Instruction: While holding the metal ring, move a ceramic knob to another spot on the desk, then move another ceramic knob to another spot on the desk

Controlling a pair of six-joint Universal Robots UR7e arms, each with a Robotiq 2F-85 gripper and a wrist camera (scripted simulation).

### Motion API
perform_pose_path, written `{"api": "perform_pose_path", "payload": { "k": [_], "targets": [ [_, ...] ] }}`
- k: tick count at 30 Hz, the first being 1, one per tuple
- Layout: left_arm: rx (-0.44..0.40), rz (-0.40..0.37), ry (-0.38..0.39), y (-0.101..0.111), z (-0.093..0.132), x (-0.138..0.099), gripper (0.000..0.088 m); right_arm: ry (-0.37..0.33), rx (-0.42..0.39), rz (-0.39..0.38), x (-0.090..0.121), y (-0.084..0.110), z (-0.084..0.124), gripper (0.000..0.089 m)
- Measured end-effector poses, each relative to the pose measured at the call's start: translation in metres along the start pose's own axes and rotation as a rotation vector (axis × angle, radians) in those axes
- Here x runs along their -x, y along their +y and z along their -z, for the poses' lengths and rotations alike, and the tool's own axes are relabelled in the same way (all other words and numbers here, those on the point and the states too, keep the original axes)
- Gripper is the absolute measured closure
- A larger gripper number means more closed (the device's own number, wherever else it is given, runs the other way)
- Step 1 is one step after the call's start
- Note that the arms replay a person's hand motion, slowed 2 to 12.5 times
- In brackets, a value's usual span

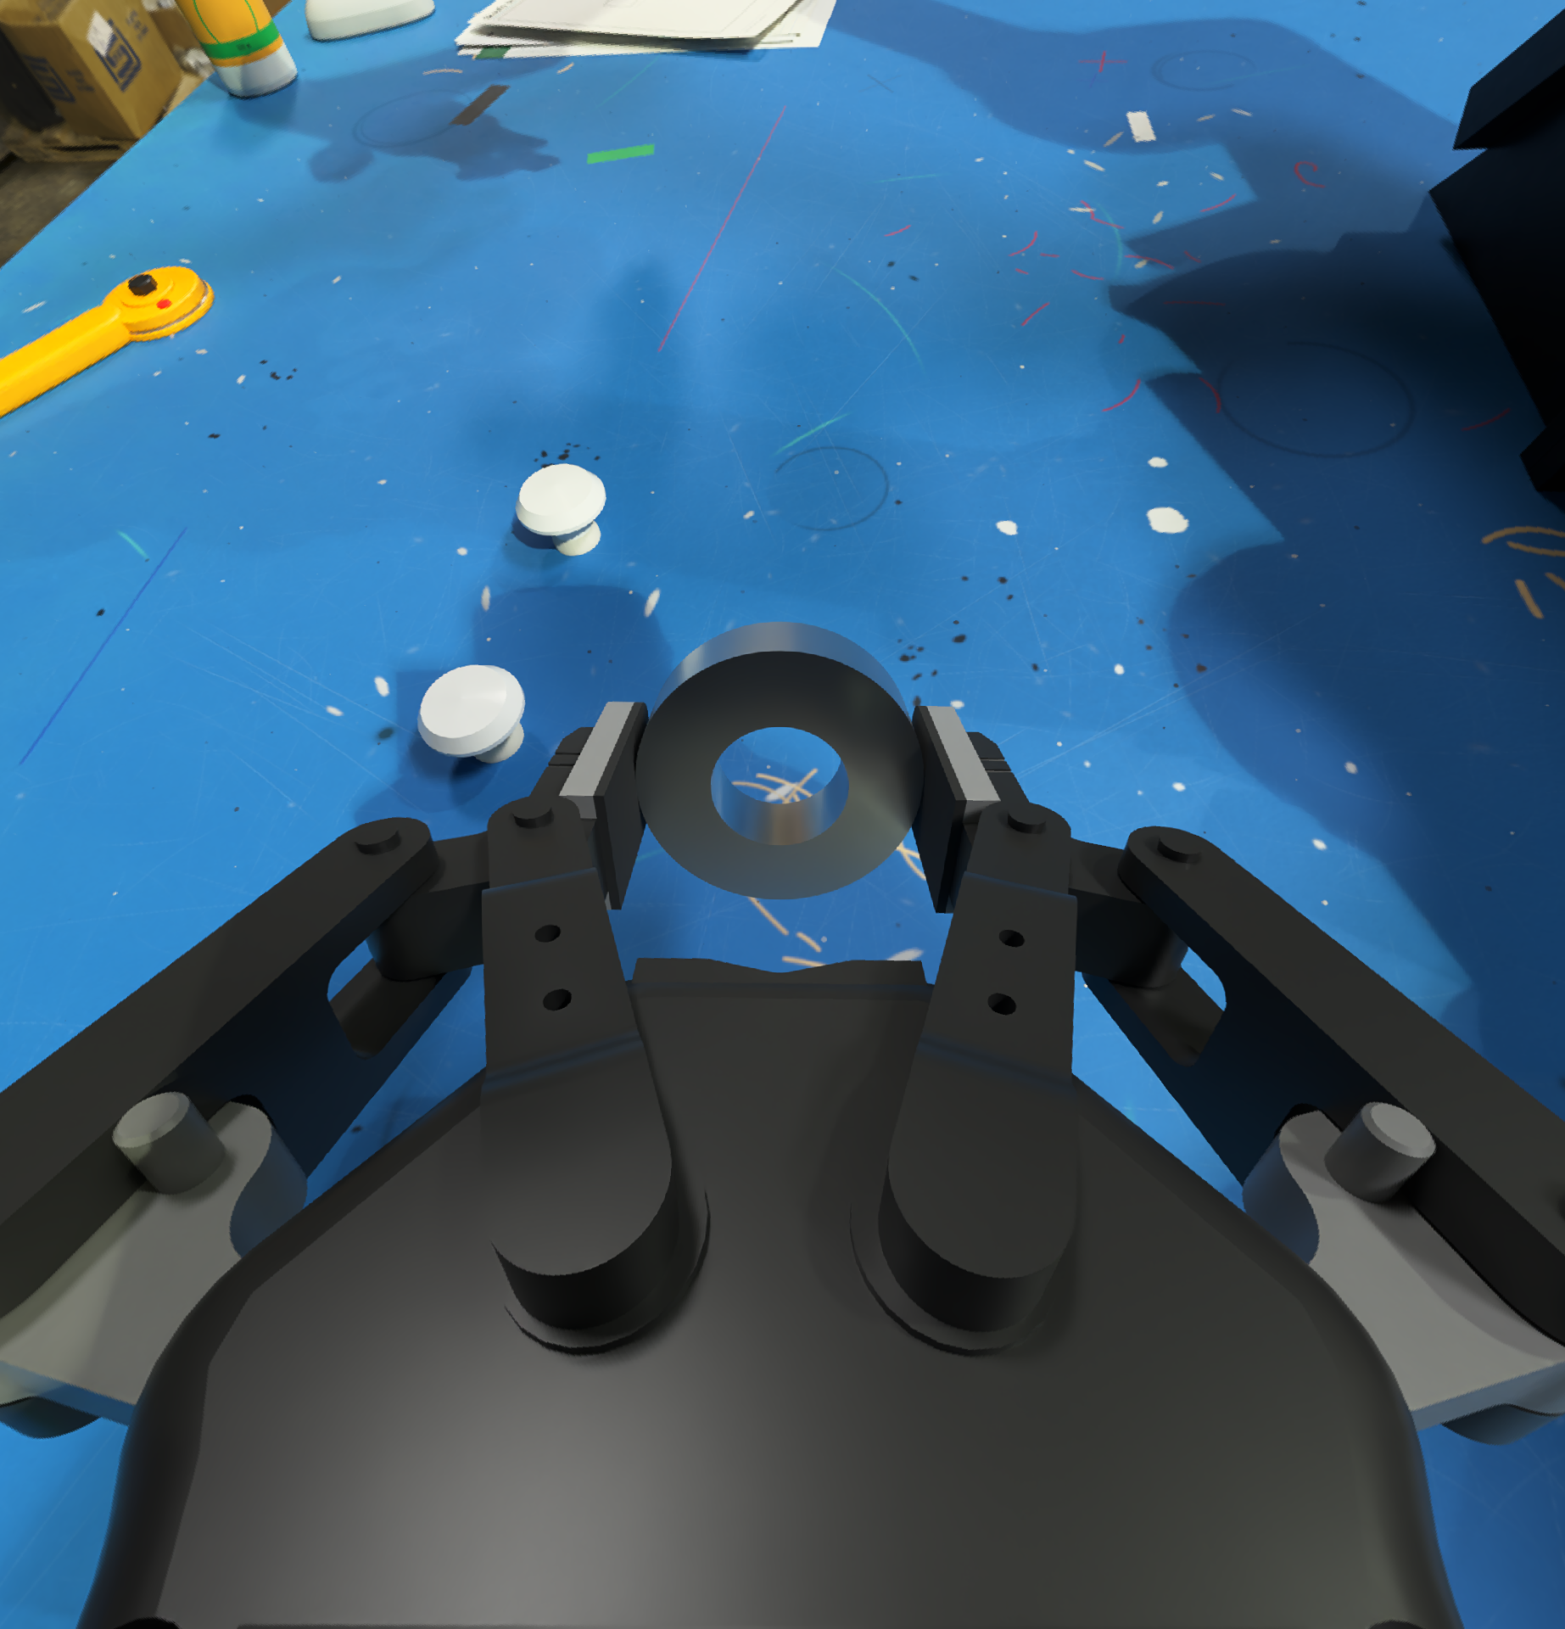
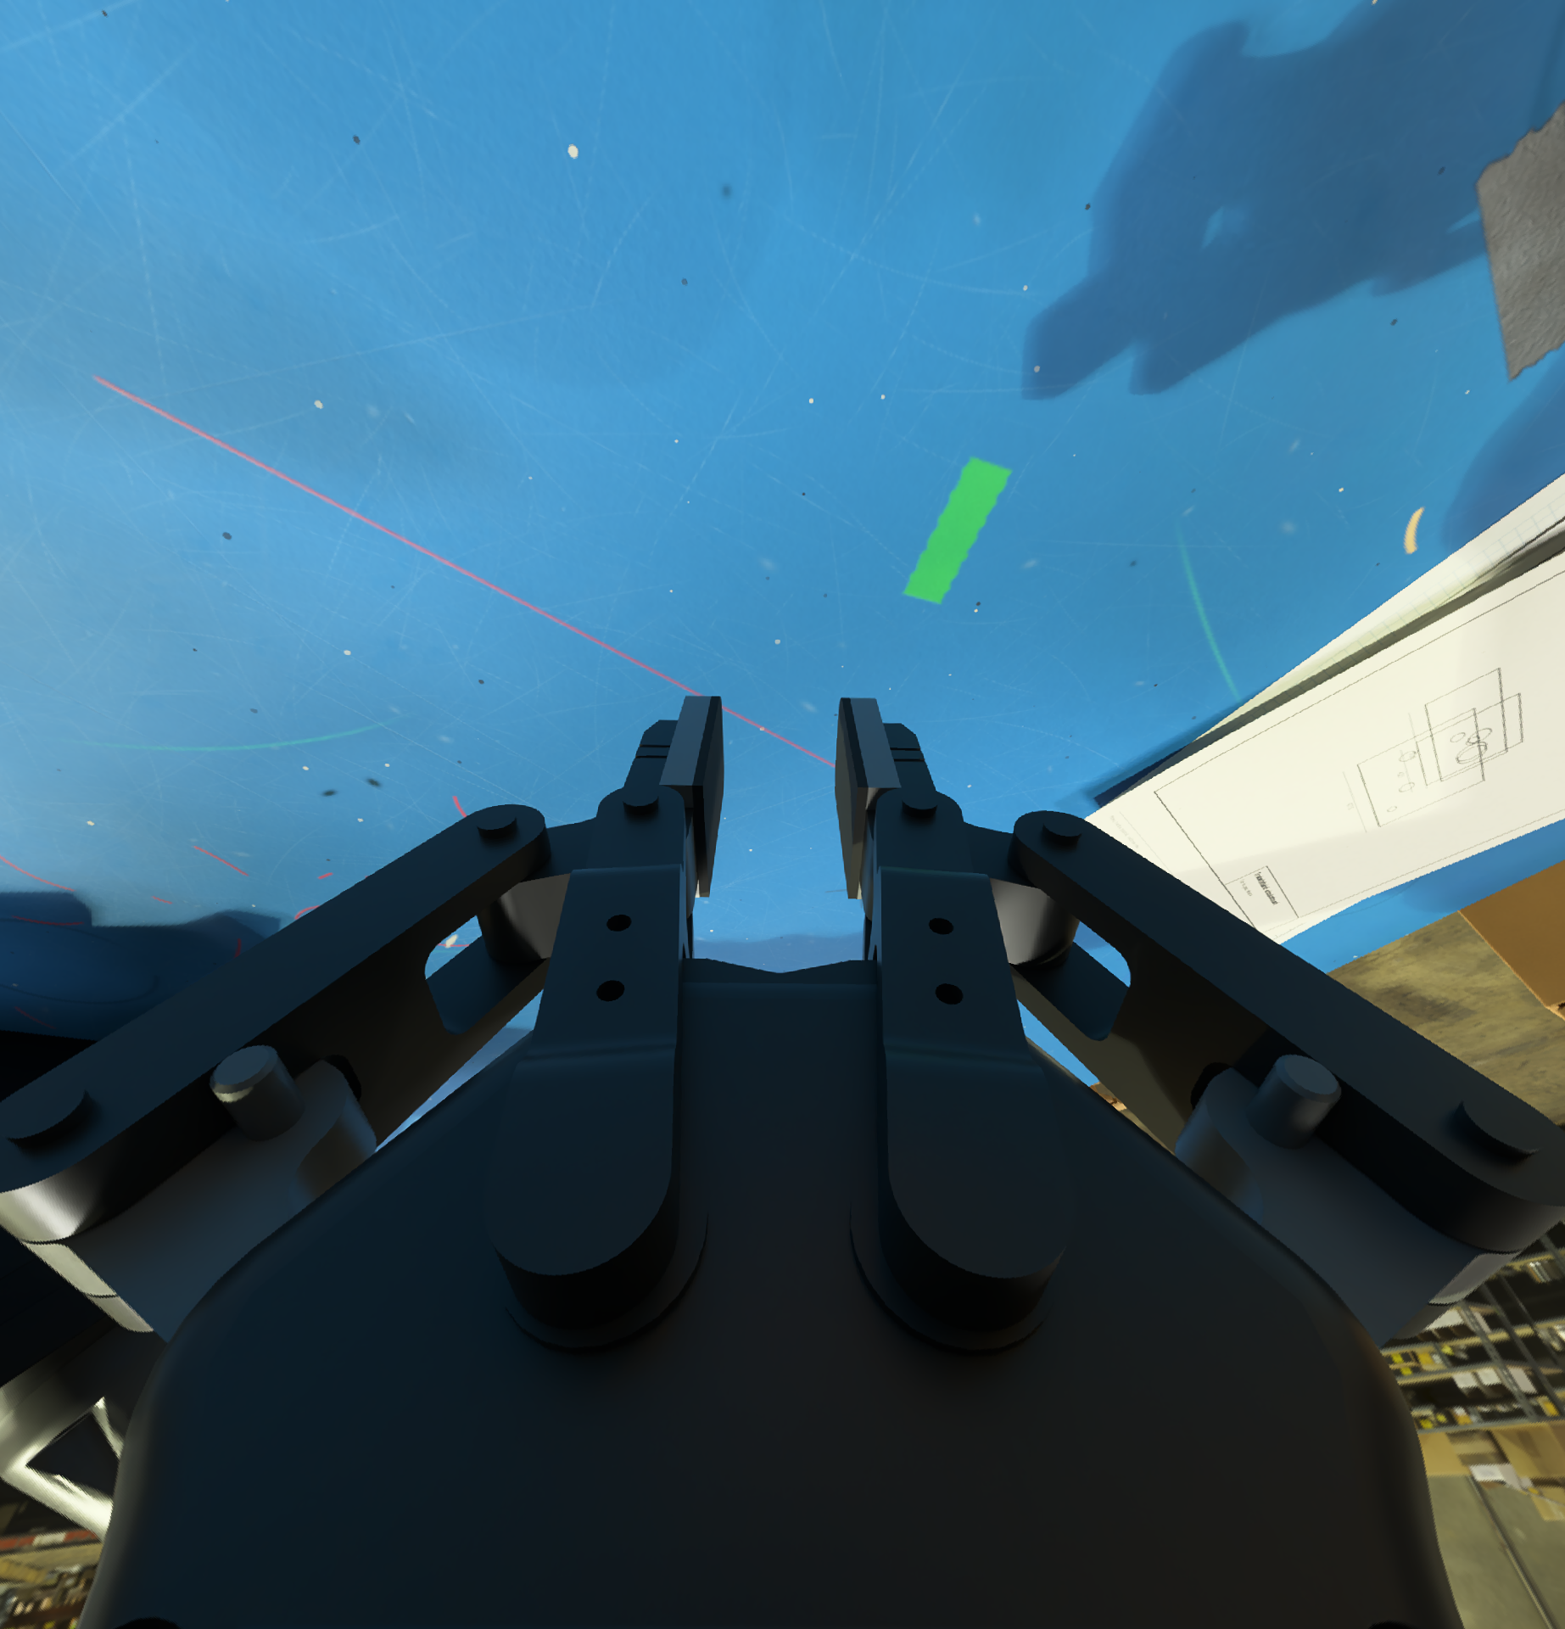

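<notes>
My left gripper [image 1: 778, 718] is shut on a grey metal ring [image 1: 690, 820], held upright by its rim a little above the blue desk [image 1: 849, 353]. Two white ceramic knobs lie on the desk to its left, one close [image 1: 470, 708] and one farther ahead [image 1: 560, 498]. Both are apart from the fingers. In the right wrist view my right gripper [image 2: 778, 705] hangs over bare blue desk [image 2: 496, 353] with a narrow gap between its jaws and nothing in it. No knob or ring shows in that view.
A yellow rotary cutter [image 1: 82, 339] lies at the far left. A bottle [image 1: 245, 53], a cardboard box [image 1: 82, 70] and papers [image 1: 646, 22] sit at the far edge. A dark block [image 1: 1536, 264] stands at the right. Papers [image 2: 1378, 767] and green tape [image 2: 957, 531] lie near the right gripper.
</notes>
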State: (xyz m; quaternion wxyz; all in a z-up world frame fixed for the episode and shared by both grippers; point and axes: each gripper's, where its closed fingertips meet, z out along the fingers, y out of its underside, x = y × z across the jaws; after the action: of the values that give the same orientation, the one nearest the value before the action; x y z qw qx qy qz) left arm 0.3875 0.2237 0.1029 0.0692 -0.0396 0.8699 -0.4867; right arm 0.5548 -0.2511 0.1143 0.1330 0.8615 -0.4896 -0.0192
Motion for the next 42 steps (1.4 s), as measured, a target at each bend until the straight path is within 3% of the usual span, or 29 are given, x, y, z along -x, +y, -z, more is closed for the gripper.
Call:
{"api": "perform_pose_path", "payload": {
  "k": [18,30,42],
  "targets": [
    [-0.011,0.017,0.023,0.0,-0.002,0.0,0.0363,-0.005,-0.004,0.015,0.002,-0.009,-0.016,0.0626],
    [-0.02,0.03,0.029,-0.001,-0.002,0.0,0.0363,0.03,-0.035,0.008,-0.001,-0.008,-0.011,0.035],
    [-0.027,0.025,0.031,-0.004,0.001,-0.003,0.0363,0.086,-0.051,0.013,-0.003,0.006,0.017,0.0118]
  ]
}}
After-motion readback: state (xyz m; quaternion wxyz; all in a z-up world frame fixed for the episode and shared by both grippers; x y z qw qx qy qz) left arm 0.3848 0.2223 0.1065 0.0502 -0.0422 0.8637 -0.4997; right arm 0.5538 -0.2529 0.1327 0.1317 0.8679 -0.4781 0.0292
